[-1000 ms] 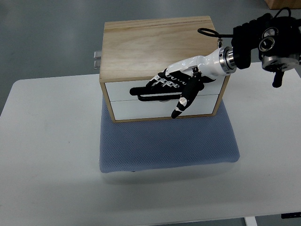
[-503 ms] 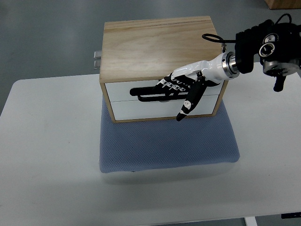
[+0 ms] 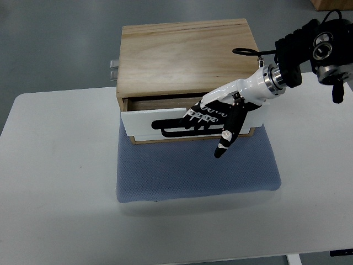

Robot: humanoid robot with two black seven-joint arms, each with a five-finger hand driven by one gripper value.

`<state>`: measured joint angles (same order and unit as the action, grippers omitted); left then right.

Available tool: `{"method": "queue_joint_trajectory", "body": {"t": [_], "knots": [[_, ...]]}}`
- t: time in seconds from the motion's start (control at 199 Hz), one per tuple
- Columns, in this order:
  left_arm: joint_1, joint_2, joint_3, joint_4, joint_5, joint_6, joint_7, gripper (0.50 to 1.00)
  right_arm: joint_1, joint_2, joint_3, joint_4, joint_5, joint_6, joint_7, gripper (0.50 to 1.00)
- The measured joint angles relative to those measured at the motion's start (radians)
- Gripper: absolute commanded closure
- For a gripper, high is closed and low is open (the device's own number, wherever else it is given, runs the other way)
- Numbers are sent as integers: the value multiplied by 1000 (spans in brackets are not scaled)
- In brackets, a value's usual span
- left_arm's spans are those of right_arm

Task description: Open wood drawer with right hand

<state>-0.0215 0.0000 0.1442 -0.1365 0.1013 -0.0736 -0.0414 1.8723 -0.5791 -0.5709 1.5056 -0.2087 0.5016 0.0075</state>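
Top view: a wooden cabinet [image 3: 187,55] stands at the far edge of a white table [image 3: 55,182], resting on the far part of a blue-grey pad [image 3: 193,171] that spreads toward the near edge. The cabinet has two white-fronted drawers, one above the other. The upper drawer [image 3: 149,118] is pulled part-way out: its white front stands clear of the cabinet face and covers most of the lower front, and a dark strip of interior shows behind it, just under the cabinet's top board. What lies inside that strip cannot be made out; it is in shadow and only bare wood shows. A small metal fitting [image 3: 114,70] sticks out from the cabinet's left side about midway along.

The right hand [image 3: 212,113], white with black fingers, reaches in from the table's right edge on a black arm [image 3: 309,47] and lies across the right half of the upper drawer's front. Its fingers [image 3: 196,118] are curled together onto the black bar handle [image 3: 171,126], which runs along the front from near its left end toward the hand. The thumb [image 3: 227,138] hangs free, pointing down past the drawer's lower edge over the pad. The hand sits just in front of the cabinet's right front corner.
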Motion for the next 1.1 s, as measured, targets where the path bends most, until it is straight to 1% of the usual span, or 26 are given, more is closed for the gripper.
{"method": "queue_joint_trajectory", "body": {"t": [0.362,0.693,0.874,1.005,1.101], "knots": [[0,0,0,0,0,0,0,500,23,-21,-9,41,0,99,0,546],[0,0,0,0,0,0,0,500,60,-39,-7,53,0,109,0,546],[0,0,0,0,0,0,0,500,99,-95,33,52,7,109,1,546],[0,0,0,0,0,0,0,500,100,-173,123,35,15,109,8,546],[0,0,0,0,0,0,0,500,63,-237,204,-3,47,109,12,546]]}}
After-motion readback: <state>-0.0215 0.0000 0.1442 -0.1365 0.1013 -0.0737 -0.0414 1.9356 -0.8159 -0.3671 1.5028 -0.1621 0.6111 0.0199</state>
